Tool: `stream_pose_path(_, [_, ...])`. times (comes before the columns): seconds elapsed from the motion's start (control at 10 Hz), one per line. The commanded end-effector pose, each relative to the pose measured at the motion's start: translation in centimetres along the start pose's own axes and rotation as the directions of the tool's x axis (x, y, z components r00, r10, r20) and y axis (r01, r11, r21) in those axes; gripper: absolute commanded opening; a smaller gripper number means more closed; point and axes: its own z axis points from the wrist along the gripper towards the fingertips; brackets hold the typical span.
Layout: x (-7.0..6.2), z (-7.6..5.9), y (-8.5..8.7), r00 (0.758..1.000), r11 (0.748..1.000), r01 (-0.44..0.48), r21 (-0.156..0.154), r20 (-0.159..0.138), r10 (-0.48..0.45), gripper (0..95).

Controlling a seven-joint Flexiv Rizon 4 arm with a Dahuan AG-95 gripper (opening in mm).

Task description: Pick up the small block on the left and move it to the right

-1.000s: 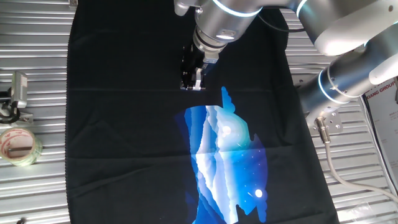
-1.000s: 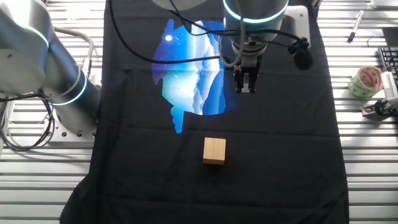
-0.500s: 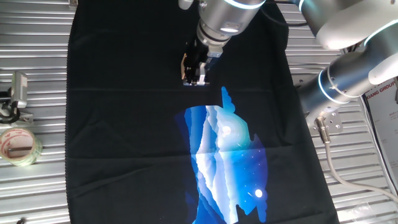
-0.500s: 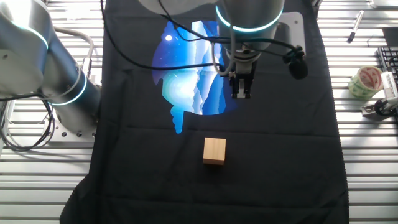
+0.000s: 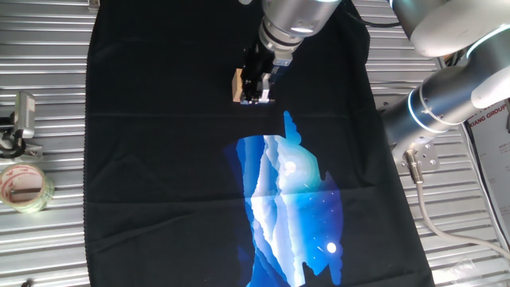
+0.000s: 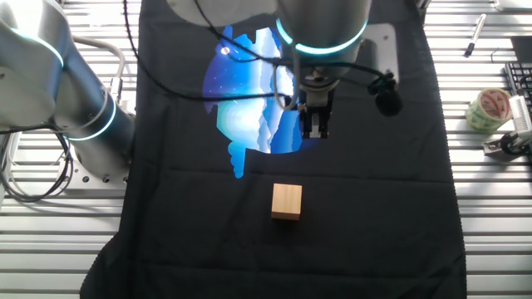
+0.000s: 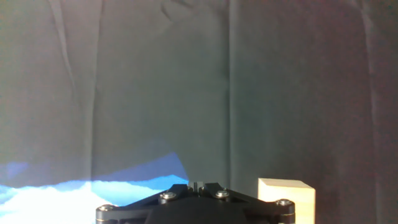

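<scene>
A ribbed metal table [image 6: 490, 216] is covered by a black cloth [image 6: 374, 208] printed with a bright blue and white landscape [image 6: 249, 100].

The gripper [image 6: 317, 131] hangs above the cloth at the edge of the blue print, pointing down. Its two fingers look pressed close together with nothing between them. In the hand view the closed black fingers of the gripper [image 7: 196, 202] show at the bottom of the frame.

The block [image 6: 287, 202], a plain tan wooden cube, sits flat on the bare black cloth, apart from the gripper and nearer the print than the cloth's edge. From one fixed view it peeks out just beside the gripper [image 5: 256, 97] as a tan sliver [image 5: 237, 84]. In the hand view the block [image 7: 286, 198] lies at the lower right, beside the gripper, not between the fingers.

The silver arm [image 6: 58, 91] stands at the side of the table. A roll of tape [image 6: 487, 110] lies on the bare metal close to the cloth.
</scene>
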Motion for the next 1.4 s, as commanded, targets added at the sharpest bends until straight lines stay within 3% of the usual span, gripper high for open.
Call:
stream_pose_path(0.1, [0.3,0.2,-0.4,1.000,1.000,0.003,-0.001,0.004,-0.003,0.0])
stream_pose_path(0.6, [1.1,1.5,-1.4,0.999,1.000,0.010,0.003,0.031,-0.010,0.0])
stream_pose_path(1.2, [1.5,2.8,-2.0,0.999,1.000,0.008,0.002,0.036,-0.008,0.0])
stream_pose_path(1.4, [1.6,3.7,-2.0,0.999,1.000,0.000,0.017,0.049,-0.001,0.0])
